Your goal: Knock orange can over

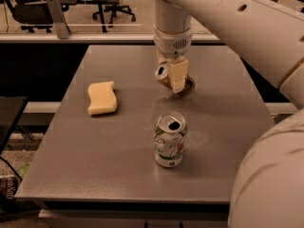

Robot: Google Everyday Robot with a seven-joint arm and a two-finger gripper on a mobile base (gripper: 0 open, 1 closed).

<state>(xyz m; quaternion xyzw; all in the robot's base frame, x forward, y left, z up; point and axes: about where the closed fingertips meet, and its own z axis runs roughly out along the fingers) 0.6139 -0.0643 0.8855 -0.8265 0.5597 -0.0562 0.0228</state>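
Orange can [186,85] is tilted on the grey table [118,146], upper centre of frame, silver top facing left. Gripper [175,80] is right on top of it, overlapping it. Can't tell whether it's clamped or loose.

High view down, end effector [172,76] over table [95,165]

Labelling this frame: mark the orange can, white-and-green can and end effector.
orange can [186,86], camera view, brown side.
white-and-green can [168,147], camera view, printed side.
end effector [174,79], camera view, tip at the orange can.
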